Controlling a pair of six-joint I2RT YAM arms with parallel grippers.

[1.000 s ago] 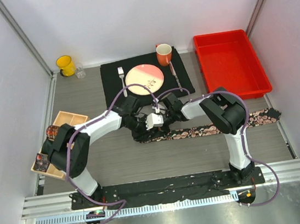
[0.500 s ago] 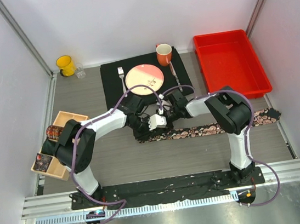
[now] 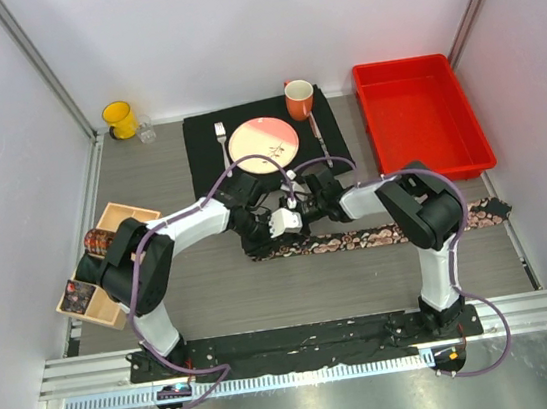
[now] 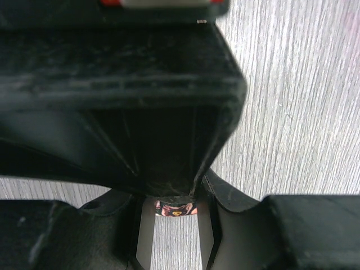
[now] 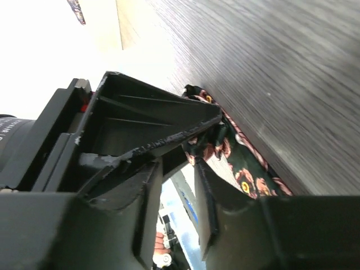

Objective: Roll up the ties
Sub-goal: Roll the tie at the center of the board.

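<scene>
Arms both stretch forward over the table and bend inward, so my wrists nearly meet mid-table just in front of the black placemat (image 3: 210, 162). My left arm swings out left from its base, then crosses right, wrist tipped down. My left gripper (image 4: 175, 203) is partly open over the tie (image 3: 379, 238) at its left end, with a scrap of floral print showing between the tips. My right arm folds at the elbow and reaches left, putting my right gripper (image 5: 179, 173) just beside the left one. Its jaws stand partly apart with the tie's bunched end at the tips; can't tell if they pinch it. The tie runs flat rightward across the table, its far end near the red bin (image 3: 421, 114).
</scene>
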